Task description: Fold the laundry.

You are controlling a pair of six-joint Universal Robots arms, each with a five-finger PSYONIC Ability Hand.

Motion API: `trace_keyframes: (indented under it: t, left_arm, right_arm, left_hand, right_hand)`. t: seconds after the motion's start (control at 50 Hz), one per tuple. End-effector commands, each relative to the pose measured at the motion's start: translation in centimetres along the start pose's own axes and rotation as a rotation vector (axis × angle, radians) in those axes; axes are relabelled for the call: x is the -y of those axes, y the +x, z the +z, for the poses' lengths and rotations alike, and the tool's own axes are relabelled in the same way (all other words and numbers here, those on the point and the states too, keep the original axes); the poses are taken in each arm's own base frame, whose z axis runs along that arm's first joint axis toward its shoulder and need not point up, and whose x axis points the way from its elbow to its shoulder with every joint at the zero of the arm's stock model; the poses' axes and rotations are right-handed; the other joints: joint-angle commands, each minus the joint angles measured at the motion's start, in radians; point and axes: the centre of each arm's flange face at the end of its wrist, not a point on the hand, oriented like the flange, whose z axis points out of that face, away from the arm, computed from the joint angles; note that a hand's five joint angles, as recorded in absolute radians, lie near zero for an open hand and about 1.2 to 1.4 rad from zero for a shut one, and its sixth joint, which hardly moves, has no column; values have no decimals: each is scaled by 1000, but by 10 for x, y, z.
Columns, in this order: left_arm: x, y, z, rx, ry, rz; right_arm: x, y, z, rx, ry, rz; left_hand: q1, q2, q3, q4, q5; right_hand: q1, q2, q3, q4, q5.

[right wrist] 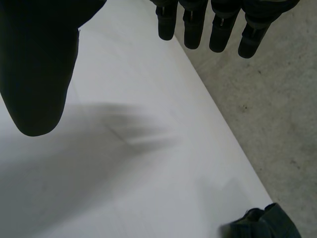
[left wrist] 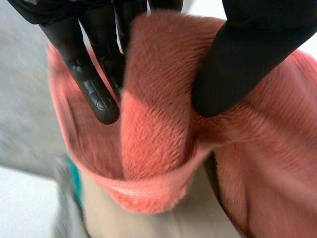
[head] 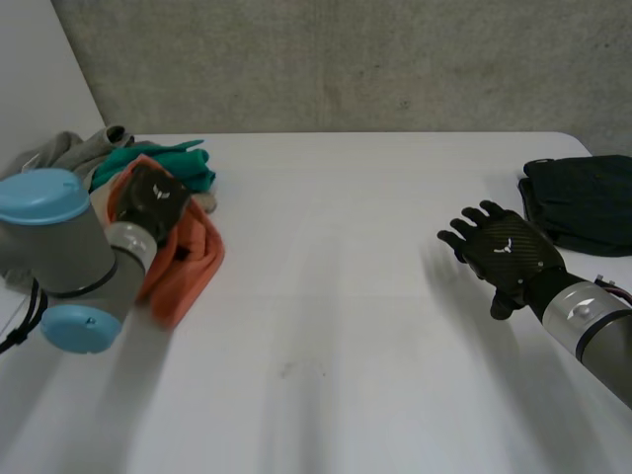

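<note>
light-blue caps and a grey joint of the left arm (head: 59,257) sit closest, at the near left of the white table (head: 346,326). its left hand (head: 148,202) moves over a heap of laundry at the table's far left corner. in the left wrist view the left hand (left wrist: 94,94) has a raised fold of the fuzzy orange cloth (left wrist: 158,109) pinched between its fingers on one side and its thumb (left wrist: 237,64) on the other. a beige cloth (left wrist: 198,218) lies under that fold.

in the head view the orange cloth (head: 188,262) spills toward the near side of the heap. a teal garment (head: 173,168) and a grey garment (head: 69,148) lie just behind it.

the right hand (head: 504,252) hovers palm down over the table's right side, fingers spread and relaxed, holding nothing. its wrist view shows the right hand (right wrist: 34,64) with straight fingertips (right wrist: 193,25) above the table (right wrist: 124,173), near the edge where the grey floor (right wrist: 277,99) begins. a folded dark garment (head: 583,202) lies at the far right edge, just beyond that hand, and its corner (right wrist: 262,223) appears in the wrist view too.
</note>
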Motion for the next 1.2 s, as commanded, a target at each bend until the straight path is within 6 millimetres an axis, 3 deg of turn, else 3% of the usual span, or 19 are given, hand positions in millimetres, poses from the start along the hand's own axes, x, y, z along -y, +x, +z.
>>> trace_keyframes:
  t: [0.02, 0.12, 0.18, 0.26, 0.34, 0.4, 0.42, 0.46, 0.54, 0.6, 0.66, 0.76, 0.84, 0.9, 0.94, 1.0, 1.02, 1.1, 1.2]
  left_arm:
    - [96, -3, -34, 21, 297, -213]
    - [158, 26, -84, -148, 455, -488]
    - [180, 41, -105, -269, 507, -676]
    - [185, 49, -104, -336, 501, -796]
    - [160, 94, -92, -413, 377, -761]
    - [152, 120, -102, -480, 329, -691]
    - [154, 127, -109, -505, 336, -645]
    - [156, 131, -114, -516, 352, -600]
    - [168, 112, -119, -463, 398, -566]
    - [174, 77, -119, -381, 430, -582]
    - [169, 54, -117, -320, 427, -587]
    - [156, 35, -115, -260, 405, -577]
    - [131, 25, -104, -216, 336, -567]
    - [110, 18, -90, -178, 282, -531]
    - [93, 24, -78, -174, 229, -483]
    - [74, 31, -65, -176, 172, -424]
    - [62, 35, -58, -174, 144, -386]
    - [50, 46, -45, -192, 125, -314]
    - [45, 62, -26, -243, 148, -294]
  right_arm:
    - [0, 8, -5, -51, -32, 9]
    - [9, 30, -13, -160, -28, 45]
    - [19, 39, -17, -194, 5, 112]
    - [25, 47, -18, -216, 38, 210]
    - [23, 53, -18, -227, 37, 281]
    - [19, 57, -19, -234, 26, 306]
    - [18, 58, -19, -237, 21, 310]
    - [16, 59, -19, -237, 17, 313]
    - [18, 59, -19, -234, 20, 312]
    - [19, 59, -19, -225, 9, 314]
    - [22, 59, -21, -206, -12, 325]
    - [37, 54, -25, -147, -32, 338]
    - [64, 36, -31, -49, 5, 320]
    - [84, 12, -36, 52, 49, 252]
    - [93, -10, -36, 119, 74, 178]
    - [96, -32, -34, 185, 78, 114]
    - [96, -49, -30, 241, 77, 79]
    - [86, -90, -19, 348, 34, 22]
    - [66, -108, 2, 310, -12, -13]
  left_hand:
    - [295, 242, 247, 236, 274]
    - [295, 242, 247, 236, 274]
    - [295, 242, 247, 236, 274]
    - [295, 242, 247, 236, 274]
    - [295, 242, 247, 236, 274]
    - [-210, -263, -258, -269, -231]
    - [-614, -666, -662, -672, -634]
    - [-802, -855, -850, -861, -823]
    - [-885, -937, -933, -944, -905]
    - [-894, -946, -942, -952, -914]
    - [-903, -955, -950, -961, -923]
    - [-903, -955, -950, -961, -923]
    - [-900, -952, -948, -958, -920]
    - [-891, -943, -939, -949, -911]
    - [-888, -940, -936, -947, -908]
    - [-888, -940, -936, -947, -908]
    - [-888, -940, -936, -947, -908]
    - [-888, -940, -936, -947, -908]
    - [-879, -932, -927, -938, -900]
  right_hand:
    - [-52, -38, -32, -34, -46]
    - [-52, -38, -32, -34, -46]
    - [-52, -38, -32, -34, -46]
    - [-52, -38, -32, -34, -46]
    - [-52, -38, -32, -34, -46]
    - [-52, -38, -32, -34, -46]
    - [-52, -38, -32, -34, -46]
    - [-52, -38, -32, -34, -46]
    - [-52, -38, -32, -34, -46]
    - [-52, -38, -32, -34, -46]
    - [-52, -38, -32, -34, -46]
    - [-52, -38, -32, -34, -46]
    - [-52, -38, -32, -34, -46]
    - [-52, -38, -32, -34, -46]
    - [-52, -38, -32, -34, -46]
    - [-52, -38, -32, -34, -46]
    - [-52, -38, -32, -34, -46]
    - [-52, -38, -32, -34, -46]
    - [-52, -38, -32, -34, -46]
